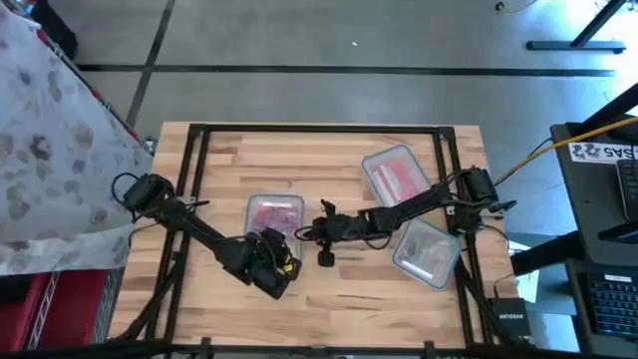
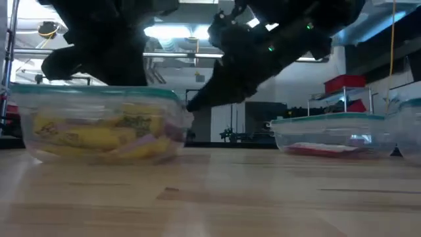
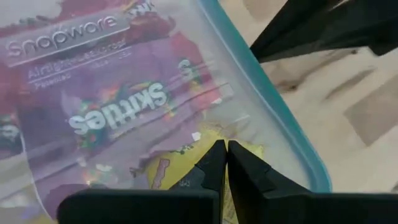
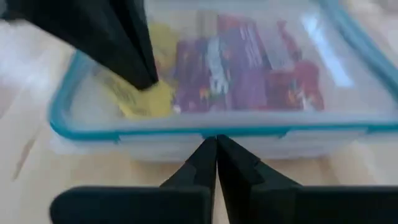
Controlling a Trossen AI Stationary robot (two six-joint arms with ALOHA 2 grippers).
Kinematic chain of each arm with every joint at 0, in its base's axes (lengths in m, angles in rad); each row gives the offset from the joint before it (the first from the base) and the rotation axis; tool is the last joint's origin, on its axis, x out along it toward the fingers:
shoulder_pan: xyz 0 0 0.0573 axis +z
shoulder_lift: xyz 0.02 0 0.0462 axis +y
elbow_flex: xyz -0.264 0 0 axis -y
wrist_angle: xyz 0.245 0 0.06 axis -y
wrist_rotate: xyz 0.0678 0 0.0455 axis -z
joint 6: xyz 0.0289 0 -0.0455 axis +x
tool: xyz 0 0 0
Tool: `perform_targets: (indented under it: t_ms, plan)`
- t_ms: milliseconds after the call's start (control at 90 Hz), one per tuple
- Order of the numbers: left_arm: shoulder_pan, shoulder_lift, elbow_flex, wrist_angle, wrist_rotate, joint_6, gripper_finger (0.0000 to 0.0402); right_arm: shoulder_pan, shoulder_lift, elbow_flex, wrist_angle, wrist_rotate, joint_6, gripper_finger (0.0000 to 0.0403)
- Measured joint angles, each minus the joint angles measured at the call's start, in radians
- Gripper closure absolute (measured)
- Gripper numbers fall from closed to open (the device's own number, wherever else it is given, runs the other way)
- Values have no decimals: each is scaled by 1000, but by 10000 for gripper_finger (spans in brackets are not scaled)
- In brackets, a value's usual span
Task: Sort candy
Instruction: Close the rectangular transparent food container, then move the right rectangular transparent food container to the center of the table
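Your left pincer (image 3: 225, 163) sits over the near corner of the clear tub (image 1: 275, 217) at desk (image 1: 329, 299) centre-left, fingers clenched together, tips above a yellow packet (image 3: 186, 168) inside. It is not gripped. The candy (image 3: 118, 106), purple, red and yellow packets, lies in this tub. Your right pincer (image 4: 216, 155) is clenched on nothing, just outside the tub's teal rim (image 4: 205, 132). Two more tubs (image 1: 397, 176) (image 1: 427, 250) stand to the right, the farther one holding red packets.
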Motion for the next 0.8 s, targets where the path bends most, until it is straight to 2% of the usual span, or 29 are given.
perform_targets:
  t_ms: [89,178,267,356,489,667,800]
  plan:
    - [0,0,1,-25,4,7,402,1,-14,1,-15,8,-7,403]
    - [-5,0,0,-57,13,3,402,12,-76,0,-137,96,-20,403]
    - [-13,0,0,-90,13,-4,402,19,-186,1,-314,216,-40,403]
    - [-21,0,0,-149,12,-50,402,12,-311,1,-526,286,-58,403]
    - [-28,0,-1,-215,14,-96,402,-61,-483,-7,-860,427,-33,403]
    - [-31,1,-2,-216,9,-93,402,-222,-639,-88,-1191,361,102,403]
    - [-31,1,-2,-208,6,-84,402,-300,-714,-222,-1203,334,112,403]
